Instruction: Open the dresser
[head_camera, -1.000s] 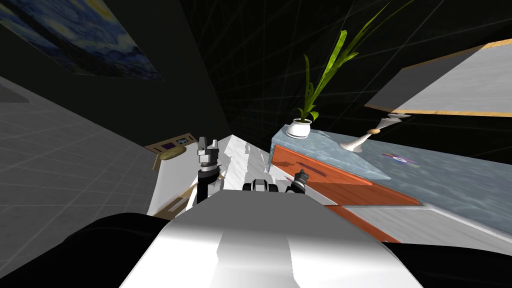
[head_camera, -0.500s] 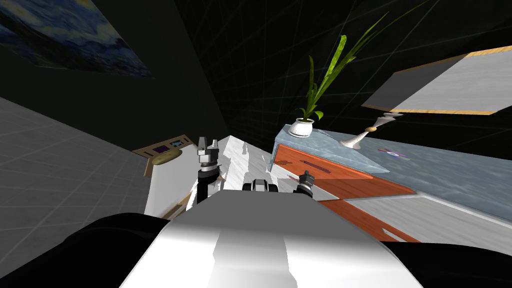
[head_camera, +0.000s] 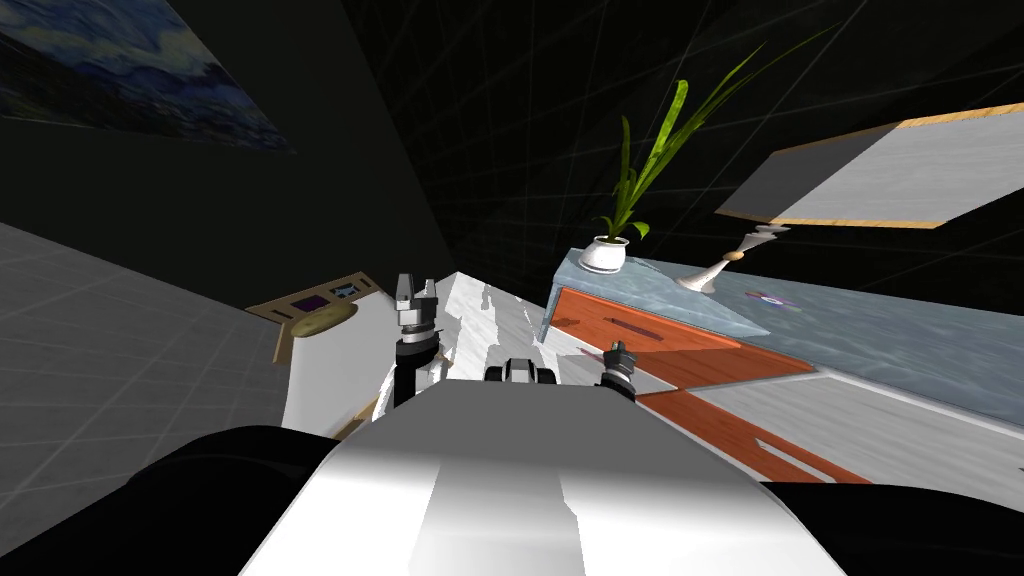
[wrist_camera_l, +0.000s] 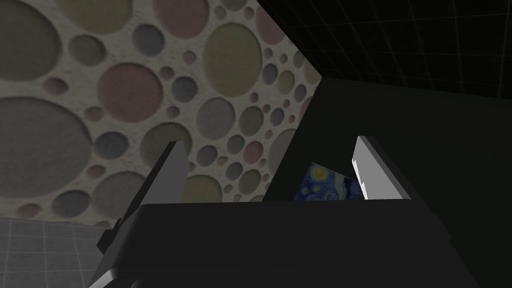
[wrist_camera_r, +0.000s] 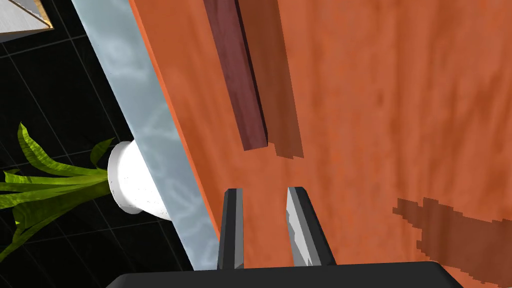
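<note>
The dresser (head_camera: 690, 352) has orange-brown drawer fronts and a blue-grey marbled top (head_camera: 860, 325); it stands ahead to my right. A dark maroon bar handle (wrist_camera_r: 236, 75) runs along the upper drawer front (wrist_camera_r: 380, 110). My right gripper (wrist_camera_r: 264, 190) points at that front, just short of the handle's near end, off it. Its fingers (wrist_camera_r: 231, 225) stand a narrow gap apart with nothing between them. In the head view the right gripper (head_camera: 618, 353) is small against the orange front. My left gripper (head_camera: 414, 298) is raised at my left, open (wrist_camera_l: 268, 142) and empty.
A white pot with a green plant (head_camera: 603, 254) stands on the dresser's near corner, beside the right gripper's line (wrist_camera_r: 132, 185). A pale candlestick (head_camera: 712, 272) and a disc (head_camera: 768, 298) lie further along. A white bed (head_camera: 340, 360) is at left; a wood-edged panel (head_camera: 870, 180) hangs upper right.
The whole head picture has shifted, so I have moved. My right gripper has edged slightly right against the drawer front. The left arm holds its pose.
</note>
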